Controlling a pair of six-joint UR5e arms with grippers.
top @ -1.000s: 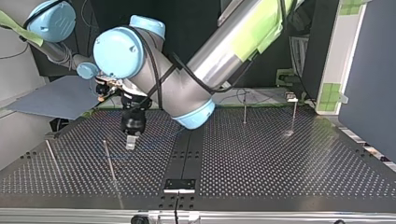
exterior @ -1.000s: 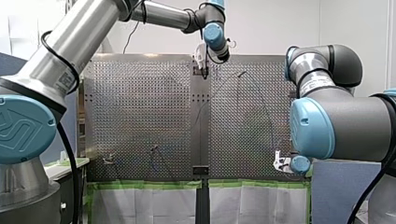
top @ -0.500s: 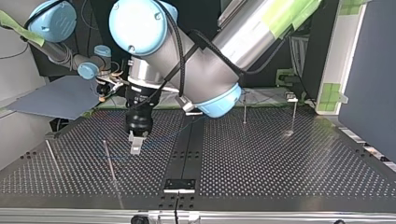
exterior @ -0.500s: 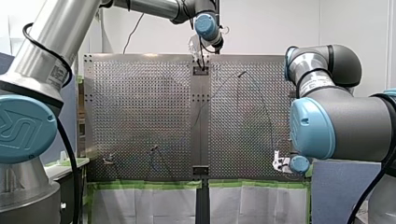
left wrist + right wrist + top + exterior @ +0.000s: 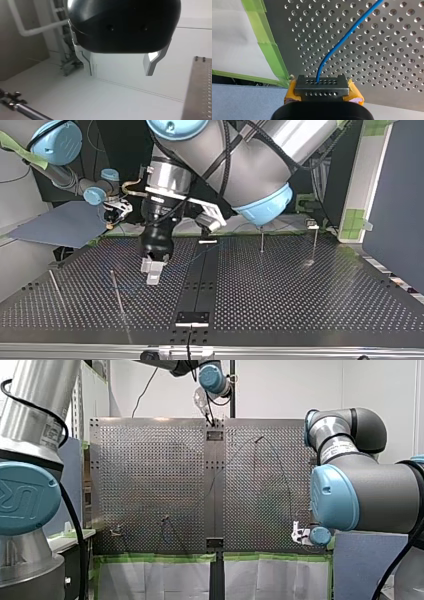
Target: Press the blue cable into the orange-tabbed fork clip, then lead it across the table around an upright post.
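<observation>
Nearest the arms' side of the table, at the front view's lower right, my right gripper (image 5: pixel 321 85) is sitting just off the edge. Its yellow-padded fingers are pinching shut on the blue cable (image 5: pixel 342 42). The cable is coming straight out from between the fingertips and curving away over the perforated table (image 5: pixel 392 55), keeping close to the plate. Past that first stretch it is showing only as a faint thin line in the wider views, so I cannot follow its whole course. A strip of green tape (image 5: pixel 270 52) is running along the table's edge just beside that gripper.

Along that same near side, at the top view's far right, two thin posts (image 5: pixel 261 238) are standing upright on the plate, well apart from both grippers. A dark strip (image 5: pixel 200 280) is running down the middle of the table.

Further out, an upright post (image 5: pixel 116 290) is standing in the top view's left half, with another post (image 5: pixel 54 287) further left again. My left gripper (image 5: pixel 120 68) is hanging over the plate between the upright post and the dark strip, close to the table's far edge in the front view. Its fingers are pointing sideways toward the wall beyond the table. The two metal fingers are spread wide and gripping nothing, and the gripper is touching neither the cable nor the post beside it.
</observation>
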